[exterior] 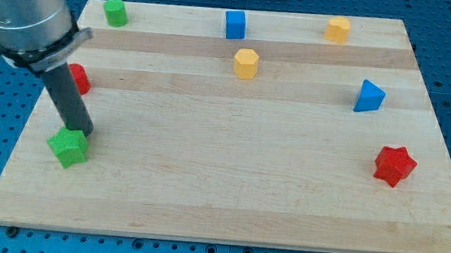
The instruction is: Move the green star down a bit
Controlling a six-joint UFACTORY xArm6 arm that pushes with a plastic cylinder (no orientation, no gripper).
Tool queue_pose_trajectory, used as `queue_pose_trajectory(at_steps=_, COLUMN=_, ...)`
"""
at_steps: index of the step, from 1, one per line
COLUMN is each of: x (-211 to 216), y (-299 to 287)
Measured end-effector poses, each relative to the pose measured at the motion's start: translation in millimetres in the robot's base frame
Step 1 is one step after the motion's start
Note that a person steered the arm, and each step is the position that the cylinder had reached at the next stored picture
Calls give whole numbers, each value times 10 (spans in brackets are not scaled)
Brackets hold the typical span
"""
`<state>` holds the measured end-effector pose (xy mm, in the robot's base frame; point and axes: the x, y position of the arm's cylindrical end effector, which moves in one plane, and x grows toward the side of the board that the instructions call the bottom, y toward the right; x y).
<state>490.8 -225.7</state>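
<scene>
The arm ends in 1 straight dark rod, so there are no jaws here to be released or clenched – nothing is grasped, and contact is by pushing only. My tip [82, 134] sits at the view's left, low on the wooden counter [228, 192], touching or all but touching the upper right edge of the green star [69, 146]; the exact contact line is hidden where rod and block overlap. The rod leans up toward the view's top left, into the grey cylindrical arm body [23, 6].

The green star lies near the counter's left edge, in the lower half of the board, well apart from every other block but 1 – a red block [82, 79] just above it, partly hidden behind the rod, its shape not clear.

Along the view's top edge stand 3 blocks: a green cylinder [116, 12] at the left, a blue cube [234, 24] in the middle and a yellow block [338, 29] toward the right. A yellow hexagonal block [246, 64] sits below the blue cube. At the right, a blue triangular block [368, 96] stands above a red star [394, 165], which rests near the counter's right edge.
</scene>
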Motion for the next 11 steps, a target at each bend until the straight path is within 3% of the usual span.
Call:
queue_pose_trajectory(at_steps=4, x=167, y=-285)
queue_pose_trajectory(at_steps=6, x=-92, y=-53)
queue_pose_trajectory(at_steps=9, x=47, y=-1)
queue_pose_trajectory(at_steps=11, x=383, y=0)
